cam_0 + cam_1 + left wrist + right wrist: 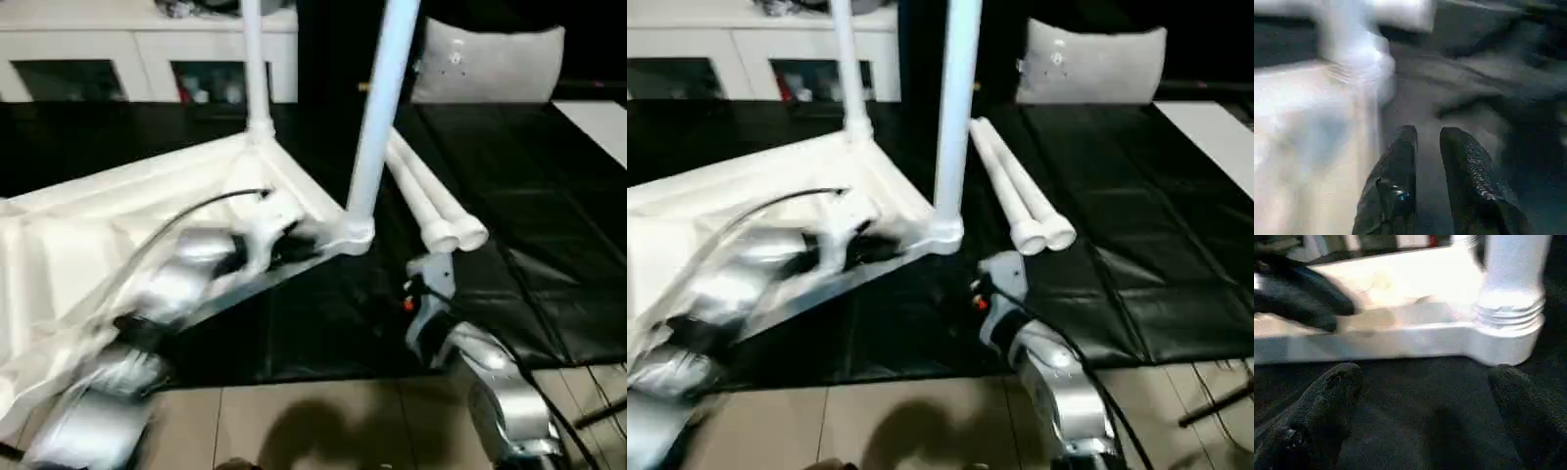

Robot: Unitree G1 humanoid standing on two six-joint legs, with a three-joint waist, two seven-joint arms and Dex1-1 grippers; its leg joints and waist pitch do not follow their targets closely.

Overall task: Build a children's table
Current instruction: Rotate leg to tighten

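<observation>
The white table top [108,220] lies underside up on the black mat, tilted. Two white legs [380,108] stand upright in its corner sockets, the other one [253,69] at the far corner. Two loose legs [431,201] lie side by side on the mat to the right. My left gripper [1428,134] is at the top's near rim beside the near corner socket [1508,333], slightly open with nothing between its fingers. My right gripper [1425,377] hovers low over the mat just in front of that socket, wide open and empty.
A white cabinet with glass doors [137,49] stands along the back. A grey-white pillow [490,64] leans at the back right. The black mat [549,196] ends at a pale tiled floor [323,421] near me. A cable arcs over my left forearm [186,215].
</observation>
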